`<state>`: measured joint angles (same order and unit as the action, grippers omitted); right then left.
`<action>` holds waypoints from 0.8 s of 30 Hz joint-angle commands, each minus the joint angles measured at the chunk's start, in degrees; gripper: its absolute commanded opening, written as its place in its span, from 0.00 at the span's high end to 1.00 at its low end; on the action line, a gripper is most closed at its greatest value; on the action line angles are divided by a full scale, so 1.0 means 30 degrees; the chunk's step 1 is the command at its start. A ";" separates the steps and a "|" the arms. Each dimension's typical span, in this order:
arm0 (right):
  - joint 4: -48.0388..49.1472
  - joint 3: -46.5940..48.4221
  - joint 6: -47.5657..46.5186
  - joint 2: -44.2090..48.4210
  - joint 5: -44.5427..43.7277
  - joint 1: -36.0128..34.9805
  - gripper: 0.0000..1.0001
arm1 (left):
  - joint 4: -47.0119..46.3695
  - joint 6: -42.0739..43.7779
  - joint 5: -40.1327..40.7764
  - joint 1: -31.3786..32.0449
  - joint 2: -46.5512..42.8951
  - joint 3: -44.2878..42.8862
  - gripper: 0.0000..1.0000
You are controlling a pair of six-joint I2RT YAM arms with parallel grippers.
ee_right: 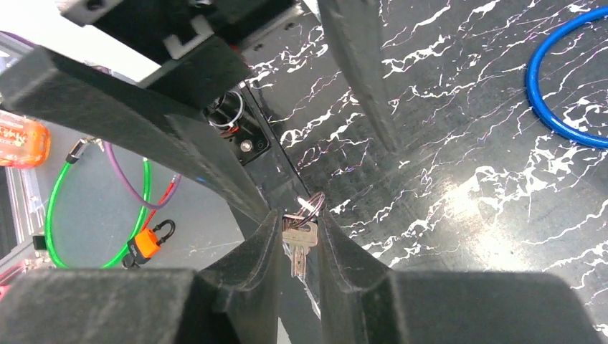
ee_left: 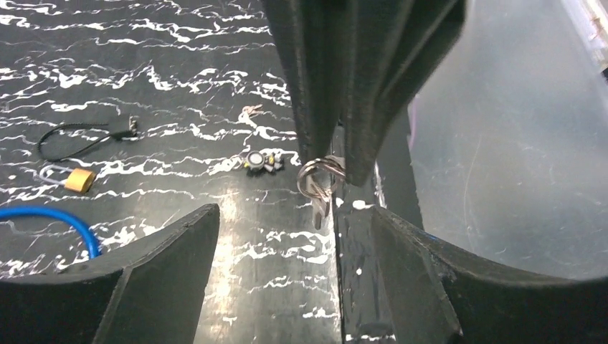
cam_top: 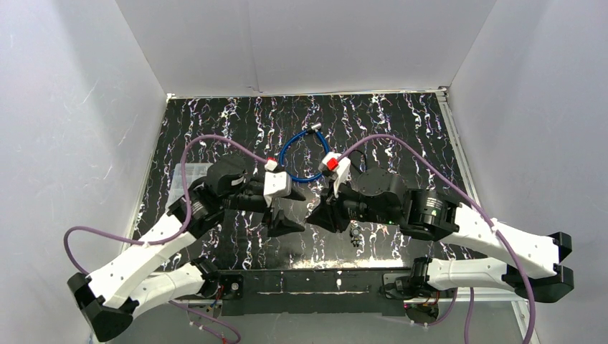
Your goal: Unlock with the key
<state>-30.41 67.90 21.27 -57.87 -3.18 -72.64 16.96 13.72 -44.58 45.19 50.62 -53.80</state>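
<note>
A silver key (ee_right: pixel 297 240) on a wire ring (ee_right: pixel 312 203) hangs blade-down between the pads of my right gripper (ee_right: pixel 297 218), which is shut on its ring. In the left wrist view the same key (ee_left: pixel 319 188) dangles under the right arm's fingers (ee_left: pixel 315 86). My left gripper (ee_left: pixel 294 215) faces it from close by, open, with nothing between its fingers. From above the two grippers, left (cam_top: pixel 292 226) and right (cam_top: pixel 315 215), meet tip to tip over the near middle of the table. A small brass padlock (ee_left: pixel 79 179) lies on the table.
A blue cable loop (cam_top: pixel 301 154) lies behind the grippers. A black cable (ee_left: pixel 72 140) and a small metal piece (ee_left: pixel 262 161) lie on the marbled black table (cam_top: pixel 401 136). An orange padlock (ee_right: pixel 147 242) and a green cable (ee_right: pixel 50 208) sit off the table's near edge.
</note>
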 commanded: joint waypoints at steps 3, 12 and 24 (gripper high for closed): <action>-0.1382 0.1945 -0.0177 0.0102 0.0001 0.0038 0.99 | -0.4166 -0.2314 -0.2392 0.0046 0.0825 0.0136 0.23; -0.1395 0.2576 -0.0490 0.0136 -0.0315 0.0049 0.99 | -0.4118 -0.1740 -0.3956 0.0075 0.0644 0.0880 0.25; -0.1244 0.3008 -0.0404 0.0426 -0.0263 0.0029 0.99 | -0.4177 -0.0610 -0.2110 0.0251 0.1156 0.1101 0.33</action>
<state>-36.11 74.37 20.60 -57.80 -3.66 -72.64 5.69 11.42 -52.27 45.63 53.62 -49.91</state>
